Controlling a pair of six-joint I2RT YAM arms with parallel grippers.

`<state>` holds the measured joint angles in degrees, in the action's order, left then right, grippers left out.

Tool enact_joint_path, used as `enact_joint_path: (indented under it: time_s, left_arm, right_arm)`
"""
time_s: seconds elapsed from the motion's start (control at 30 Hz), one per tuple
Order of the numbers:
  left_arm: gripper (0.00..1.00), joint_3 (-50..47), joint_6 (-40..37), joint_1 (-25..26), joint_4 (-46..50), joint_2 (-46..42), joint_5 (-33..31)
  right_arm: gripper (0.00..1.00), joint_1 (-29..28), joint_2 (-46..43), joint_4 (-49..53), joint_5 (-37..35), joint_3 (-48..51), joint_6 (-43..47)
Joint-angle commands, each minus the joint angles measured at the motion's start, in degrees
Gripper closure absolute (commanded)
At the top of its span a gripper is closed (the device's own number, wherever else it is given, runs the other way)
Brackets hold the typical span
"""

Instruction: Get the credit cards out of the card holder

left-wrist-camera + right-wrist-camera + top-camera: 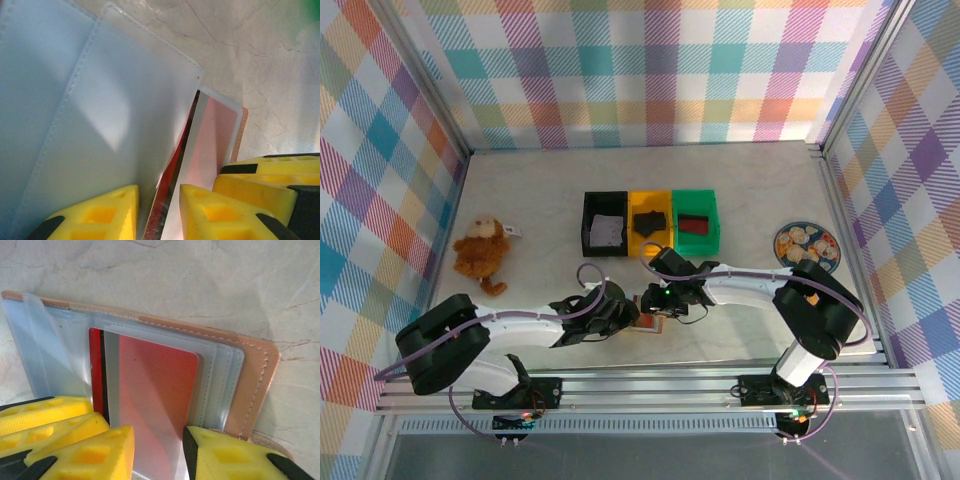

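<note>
The card holder lies open on the table near the front edge, between both arms. In the right wrist view its tan leather cover and clear sleeves show, with a red credit card inside one sleeve. My right gripper stands over that card with its jaws narrowly parted and the card's face visible between them. My left gripper comes in from the other side. Its jaws straddle a pale blue-grey flap and the red card's edge, with slack showing. The right gripper's fingers sit close beside it.
Black, yellow and green bins stand in a row behind the grippers. A plush monkey lies at the left and a patterned plate at the right. Checked walls enclose the marble table.
</note>
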<state>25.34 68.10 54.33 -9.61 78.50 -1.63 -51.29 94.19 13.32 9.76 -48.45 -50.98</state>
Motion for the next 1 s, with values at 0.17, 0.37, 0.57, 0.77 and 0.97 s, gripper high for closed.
enact_joint_path:
  time_s: [0.17, 0.37, 0.57, 0.77, 0.97]
  left_arm:
    - [0.68, 1.5, -2.9, -0.8, 11.3, -6.6, -4.8]
    - [0.65, 4.1, -3.8, -0.8, 10.2, -5.2, -4.3]
    - [0.65, 4.4, -3.5, -1.0, 6.4, -1.9, -3.0]
    - [0.68, 4.1, -2.8, -1.0, 3.3, 0.7, -2.0]
    - [0.70, 3.3, -2.3, -1.0, 2.4, 1.4, -2.2]
  right_arm:
    - [0.65, -0.2, 2.0, 1.5, -0.5, 2.1, -0.6]
    - [0.65, -0.2, 1.9, 1.8, -0.4, 1.6, -0.5]
    - [0.65, -0.2, 1.5, 2.0, -0.5, 1.7, -0.5]
    - [0.65, -0.3, 1.4, 1.8, -0.4, 1.9, -0.6]
    - [0.65, -0.3, 1.1, 1.5, -0.5, 2.4, -0.8]
